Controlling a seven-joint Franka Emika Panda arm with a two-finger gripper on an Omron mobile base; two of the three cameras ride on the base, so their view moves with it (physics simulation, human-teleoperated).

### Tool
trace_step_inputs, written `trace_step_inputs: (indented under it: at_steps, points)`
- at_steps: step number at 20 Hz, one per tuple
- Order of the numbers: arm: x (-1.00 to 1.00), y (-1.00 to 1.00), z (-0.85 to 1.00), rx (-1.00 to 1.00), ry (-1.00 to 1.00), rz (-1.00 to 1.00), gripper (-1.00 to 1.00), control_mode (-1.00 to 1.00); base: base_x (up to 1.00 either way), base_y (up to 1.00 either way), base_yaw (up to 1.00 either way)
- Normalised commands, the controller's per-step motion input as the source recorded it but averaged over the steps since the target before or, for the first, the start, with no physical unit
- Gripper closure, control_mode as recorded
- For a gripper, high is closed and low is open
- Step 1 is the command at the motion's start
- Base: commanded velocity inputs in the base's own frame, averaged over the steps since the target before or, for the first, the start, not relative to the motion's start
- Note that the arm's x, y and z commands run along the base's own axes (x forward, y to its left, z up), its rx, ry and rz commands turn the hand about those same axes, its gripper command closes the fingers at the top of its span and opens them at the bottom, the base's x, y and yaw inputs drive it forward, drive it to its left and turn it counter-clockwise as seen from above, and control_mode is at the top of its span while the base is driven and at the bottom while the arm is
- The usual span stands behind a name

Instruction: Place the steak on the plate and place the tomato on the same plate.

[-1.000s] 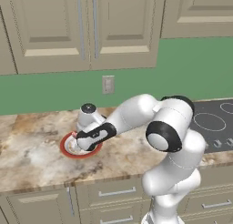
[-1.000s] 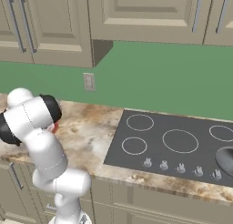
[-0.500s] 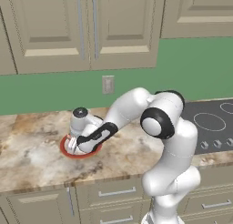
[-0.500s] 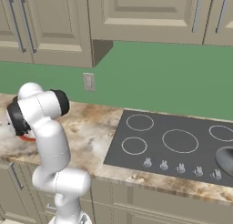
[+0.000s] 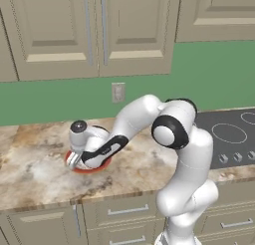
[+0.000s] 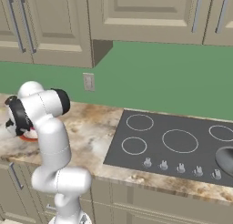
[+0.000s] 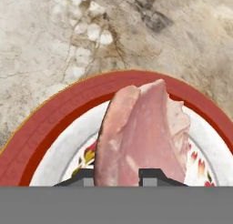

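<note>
Beige cabinets (image 5: 94, 30) hang over a green backsplash (image 6: 173, 77), with a white wall outlet (image 5: 118, 92) set in it. Below runs a mottled beige and brown stone counter (image 5: 35, 174), with drawer fronts (image 5: 124, 211) under its front edge. A black cooktop (image 6: 177, 143) with white ring burners and a row of knobs sits in the counter to the right of the arm. At the right edge of the right base view a grey pan (image 6: 226, 158) rests on the cooktop, cut off by the frame.

The white arm (image 5: 174, 139) reaches left and low over the counter to the plate (image 5: 92, 167), which sits on the counter left of the cooktop, well apart from it. The hand view shows its broad red rim and white centre with a small flower pattern (image 7: 36, 132).

The gripper (image 7: 117, 176) is low over the plate, fingers clamped on the steak (image 7: 143, 136), one dark tip on each side of its near end. The steak, pale pink with a lighter edge, stands on edge between the tips over the plate's white centre, its far end reaching toward the rim. Can't tell if it touches the plate.

In the right base view the arm hides most of the plate; just a red sliver (image 6: 28, 137) shows.
</note>
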Motion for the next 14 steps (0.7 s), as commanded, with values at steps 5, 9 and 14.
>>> trace_step_inputs:
  at_steps: [5, 9, 14]
  points:
    - [-0.24, 0.05, -0.09, 0.00, 0.04, -0.21, 1.00, -1.00, 0.00, 0.00, 0.00]
    - [-0.07, 0.00, -0.11, 0.00, 0.05, -0.18, 1.00, -1.00, 0.00, 0.00, 0.00]
    - [0.00, 0.00, -0.13, 0.00, 0.11, -0.16, -1.00, -1.00, 0.00, 0.00, 0.00]
